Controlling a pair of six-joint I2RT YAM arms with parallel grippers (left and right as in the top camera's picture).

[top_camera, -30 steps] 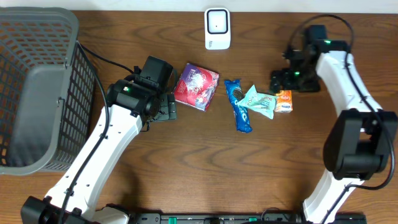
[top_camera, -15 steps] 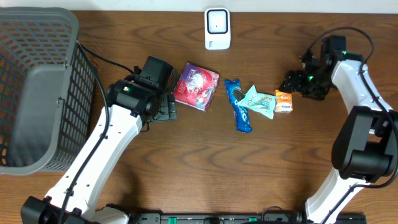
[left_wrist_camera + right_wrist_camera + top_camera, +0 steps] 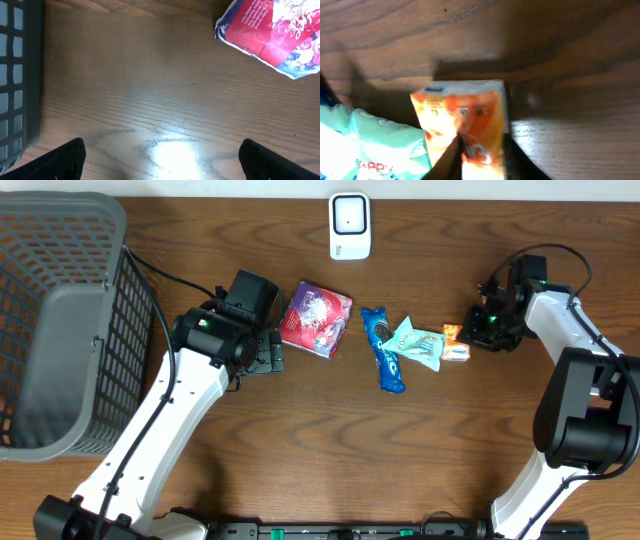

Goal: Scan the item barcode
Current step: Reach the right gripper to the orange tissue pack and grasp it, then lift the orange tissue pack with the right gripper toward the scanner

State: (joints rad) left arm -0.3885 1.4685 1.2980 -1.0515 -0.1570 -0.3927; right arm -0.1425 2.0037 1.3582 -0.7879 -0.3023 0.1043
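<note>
A small orange packet (image 3: 455, 343) lies on the table by the right end of a mint-green packet (image 3: 418, 345). My right gripper (image 3: 478, 330) is down on it from the right. In the right wrist view the orange packet (image 3: 465, 115) fills the centre and the right gripper (image 3: 482, 150) pinches its near end between both dark fingers (image 3: 520, 161). The white scanner (image 3: 349, 225) stands at the table's back edge. My left gripper (image 3: 262, 352) rests open beside a red and blue pouch (image 3: 316, 318), nothing between its fingertips (image 3: 60, 160).
A blue wrapped bar (image 3: 385, 350) lies left of the mint packet (image 3: 365, 145). A dark mesh basket (image 3: 60, 320) fills the left side, its wall (image 3: 15, 75) close to the left gripper. The red pouch (image 3: 275, 35) sits ahead of the left fingers.
My right arm swung from behind the orange packet down onto it and its jaws closed on the packet. The left arm stayed still.
</note>
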